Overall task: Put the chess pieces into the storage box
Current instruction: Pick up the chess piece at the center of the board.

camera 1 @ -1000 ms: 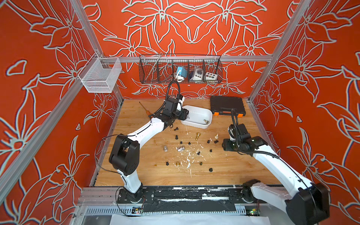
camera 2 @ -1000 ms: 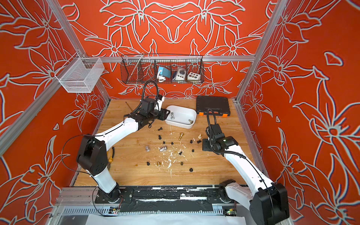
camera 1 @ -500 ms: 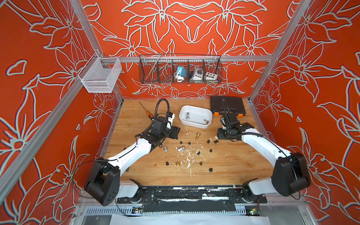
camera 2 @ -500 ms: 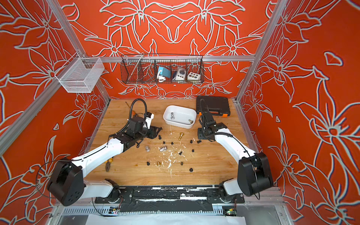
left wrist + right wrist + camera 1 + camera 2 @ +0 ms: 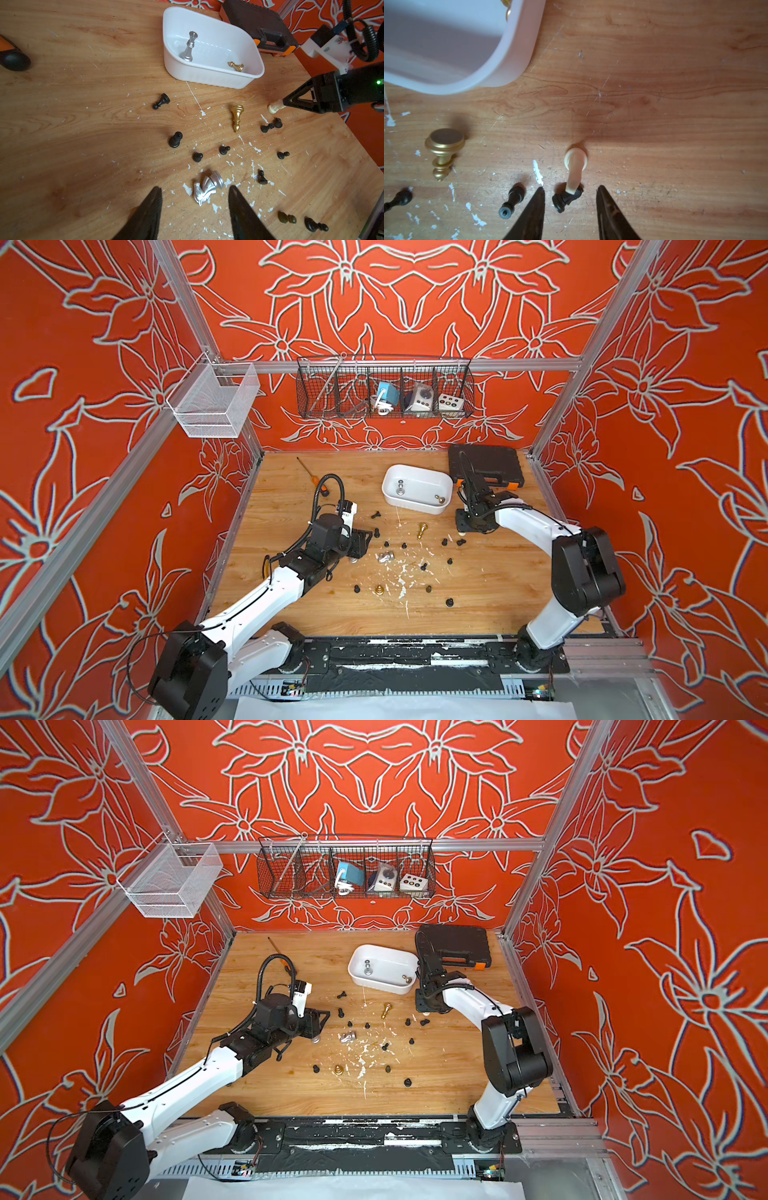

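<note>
The white storage box (image 5: 411, 506) holds a silver piece (image 5: 189, 46) and a small gold one (image 5: 236, 67). Several black chess pieces (image 5: 175, 139) lie scattered on the wooden floor, with a fallen gold piece (image 5: 422, 529) among them. My left gripper (image 5: 195, 189) is open and low, and a toppled silver knight (image 5: 207, 187) lies just ahead of its tips. My right gripper (image 5: 571, 187) is open beside the box corner. A small black piece (image 5: 566, 199) lies below its fingers, beside a standing cream piece (image 5: 575, 164). Neither finger touches them.
A black toolcase (image 5: 486, 464) with orange latches sits behind the box, close to my right arm. An orange-handled screwdriver (image 5: 309, 472) lies at the back left. A black wire basket (image 5: 384, 387) and a white mesh basket (image 5: 214, 400) hang on the walls. White flecks dot the floor.
My left arm pulled back from the box and came down near the silver knight. My right arm swung in from the right to the cream piece, and its jaws narrowed.
</note>
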{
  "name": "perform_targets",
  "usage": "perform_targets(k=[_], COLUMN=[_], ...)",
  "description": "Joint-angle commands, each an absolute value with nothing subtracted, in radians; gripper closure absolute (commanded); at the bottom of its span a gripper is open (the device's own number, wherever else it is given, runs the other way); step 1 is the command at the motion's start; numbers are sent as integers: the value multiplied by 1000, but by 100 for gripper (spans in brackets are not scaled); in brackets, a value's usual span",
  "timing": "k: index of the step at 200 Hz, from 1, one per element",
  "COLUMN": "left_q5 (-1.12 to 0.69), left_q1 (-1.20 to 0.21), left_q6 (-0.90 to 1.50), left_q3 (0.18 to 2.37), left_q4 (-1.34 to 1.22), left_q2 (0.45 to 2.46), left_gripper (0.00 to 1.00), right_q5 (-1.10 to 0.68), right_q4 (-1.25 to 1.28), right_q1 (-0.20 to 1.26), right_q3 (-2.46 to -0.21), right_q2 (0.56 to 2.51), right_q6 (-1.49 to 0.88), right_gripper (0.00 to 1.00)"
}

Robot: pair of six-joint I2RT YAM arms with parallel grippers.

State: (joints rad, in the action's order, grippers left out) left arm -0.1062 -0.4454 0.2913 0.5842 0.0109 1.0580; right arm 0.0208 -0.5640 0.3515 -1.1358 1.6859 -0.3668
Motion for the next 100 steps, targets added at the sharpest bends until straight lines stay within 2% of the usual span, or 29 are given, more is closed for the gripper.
perform_targets(k=[1,100], left_q5=[-106,-115], left_q1=[-449,-449], left_q6=[310,295], left_q3=[577,578], left_q4=[-8,-10], left_q2=[1044,1051], left_gripper=[47,46], right_q5=[58,43], right_q4=[-551,-534], right_q1=[347,348], right_q3=[-1148,-1164], right_q2=[1709,1774], right_q6=[-362,-356], right_gripper=[59,72])
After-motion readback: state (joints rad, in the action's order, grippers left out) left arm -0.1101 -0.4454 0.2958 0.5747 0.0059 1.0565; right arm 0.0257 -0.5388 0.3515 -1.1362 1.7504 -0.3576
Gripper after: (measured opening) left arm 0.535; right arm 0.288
